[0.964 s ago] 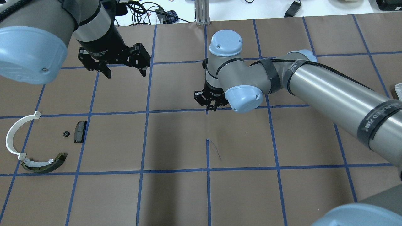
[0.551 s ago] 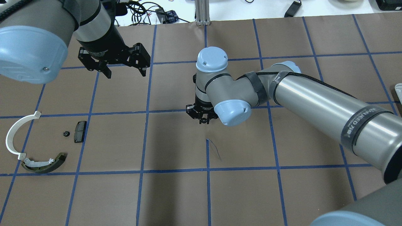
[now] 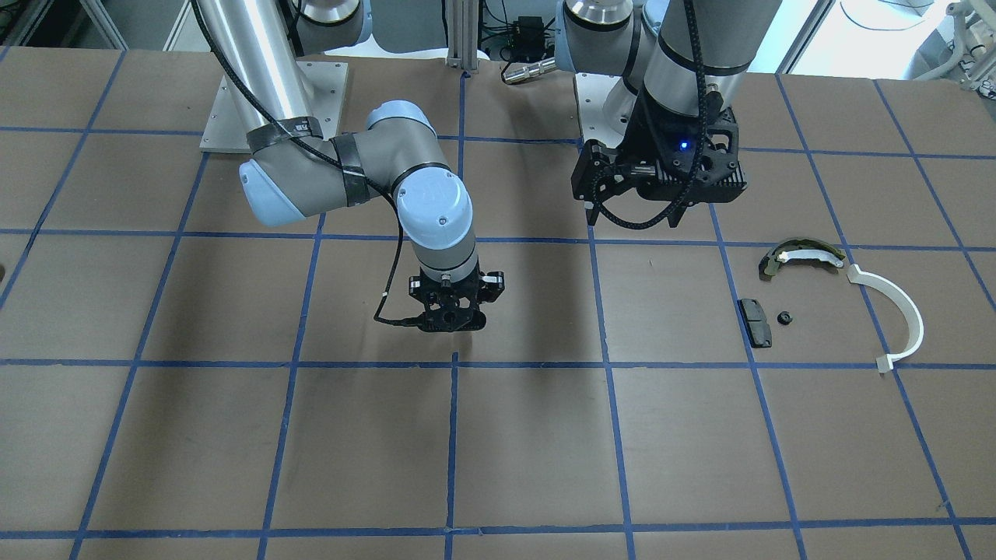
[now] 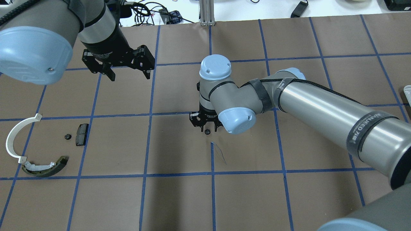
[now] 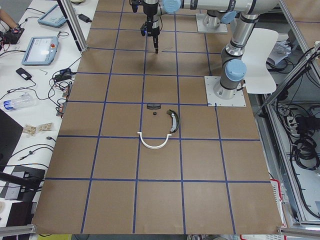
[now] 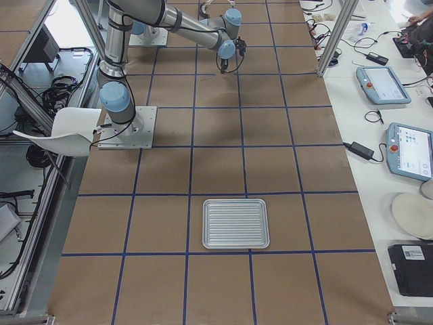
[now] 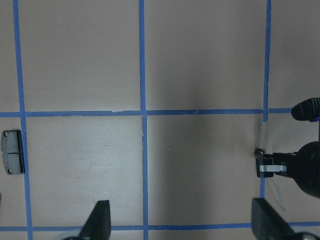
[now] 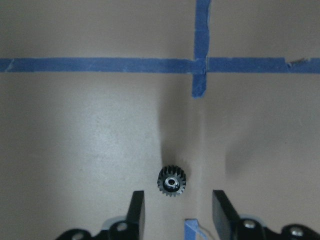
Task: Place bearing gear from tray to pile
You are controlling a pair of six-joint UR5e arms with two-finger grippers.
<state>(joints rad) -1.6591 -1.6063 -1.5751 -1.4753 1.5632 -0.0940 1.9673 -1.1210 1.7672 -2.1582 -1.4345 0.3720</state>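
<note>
- The bearing gear (image 8: 172, 181) is seen ungripped on the table (image 4: 179, 199), between the right gripper's (image 8: 176, 202) parted fingers.
- Pickup by the open-fingered left gripper (image 4: 130, 77) is judged next, toward the pile (image 4: 82, 134).

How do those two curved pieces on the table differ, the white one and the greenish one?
The white half-ring strip is one plain colour; the curved shoe is olive with a white inner band. The strip is longer and bends through about half a circle; the shoe is shorter, with a shallower arc. Both lie flat on the table, ends close together.
</note>
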